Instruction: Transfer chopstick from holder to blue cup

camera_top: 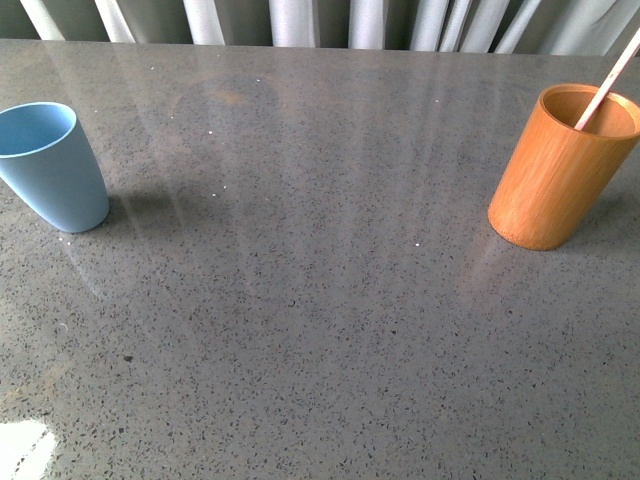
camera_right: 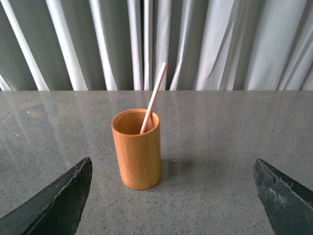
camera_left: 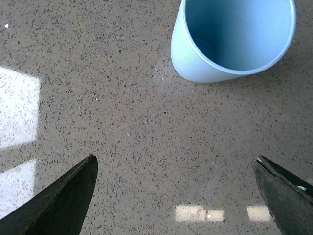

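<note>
The light blue cup (camera_top: 50,165) stands upright at the table's left; its hollow looks bare in the left wrist view (camera_left: 234,36). At the right stands the orange-brown holder (camera_top: 562,168) with one pale chopstick (camera_top: 610,78) leaning out of it toward the right. In the right wrist view the holder (camera_right: 137,149) and chopstick (camera_right: 153,98) stand ahead of my right gripper (camera_right: 172,164), which is open and apart from them. My left gripper (camera_left: 176,159) is open over bare tabletop, a short way from the cup. Neither arm shows in the front view.
The grey speckled table (camera_top: 320,300) stretches between cup and holder. White pleated curtains (camera_right: 195,44) hang behind the table's far edge. Bright window reflections (camera_left: 17,107) lie on the surface near the left gripper.
</note>
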Controlling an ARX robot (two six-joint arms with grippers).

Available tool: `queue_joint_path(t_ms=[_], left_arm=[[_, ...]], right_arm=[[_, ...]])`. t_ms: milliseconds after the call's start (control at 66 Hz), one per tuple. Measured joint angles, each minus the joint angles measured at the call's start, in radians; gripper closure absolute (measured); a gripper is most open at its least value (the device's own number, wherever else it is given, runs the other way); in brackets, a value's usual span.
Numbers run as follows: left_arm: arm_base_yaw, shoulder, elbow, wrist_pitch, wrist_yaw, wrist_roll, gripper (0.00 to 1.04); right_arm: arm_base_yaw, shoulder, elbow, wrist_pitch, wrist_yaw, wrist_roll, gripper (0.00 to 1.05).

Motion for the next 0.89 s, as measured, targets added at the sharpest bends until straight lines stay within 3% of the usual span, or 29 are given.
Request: queue_joint_path(t_ms=[394,895], left_arm=[[-0.024,0.176,0.227,-0.035,-0.030,-0.039,0.09],[-0.045,0.325,0.367,-0.083,-0.073,-0.085,0.09]], right_arm=[[0.000,0.000,0.000,0.000,0.000,0.000,0.09],[0.000,0.000,0.000,0.000,0.000,0.000,0.09]])
